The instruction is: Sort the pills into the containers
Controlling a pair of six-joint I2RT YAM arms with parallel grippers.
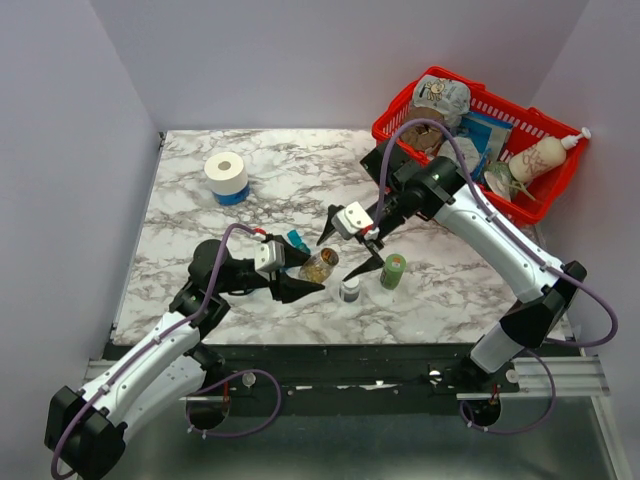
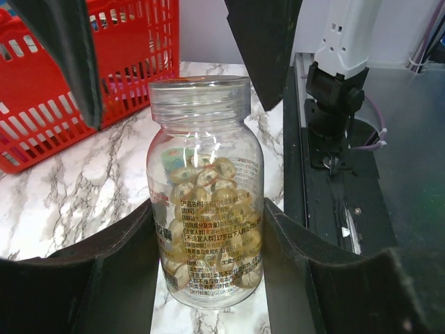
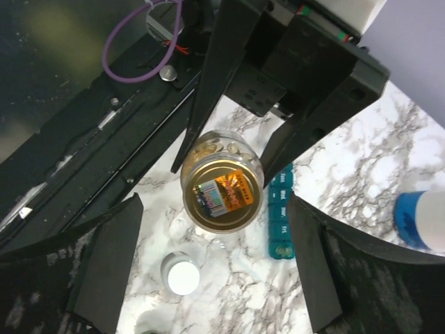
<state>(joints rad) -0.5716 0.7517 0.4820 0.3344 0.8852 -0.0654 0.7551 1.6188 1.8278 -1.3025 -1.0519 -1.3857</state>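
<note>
The pills [image 2: 208, 202] are yellowish capsules inside a small clear bottle [image 1: 320, 264]. My left gripper [image 1: 303, 282] is shut on the bottle's body [image 2: 205, 139] and holds it tilted well above the table. In the right wrist view the bottle's end [image 3: 222, 191] faces the camera, showing a gold disc with a sticker. My right gripper [image 1: 345, 252] is open, with one finger on each side of that end and not touching it [image 3: 212, 209]. The blue pill-organiser strip [image 3: 281, 223] lies on the table beside the bottle, partly hidden behind it in the top view [image 1: 297, 240].
A green bottle [image 1: 393, 271] and a white bottle [image 1: 350, 290] stand just right of the held bottle. The white one also shows in the right wrist view [image 3: 183, 276]. A white roll on a blue base [image 1: 227, 175] stands at the back left. A red plastic basket [image 1: 545, 190] of items sits at the back right.
</note>
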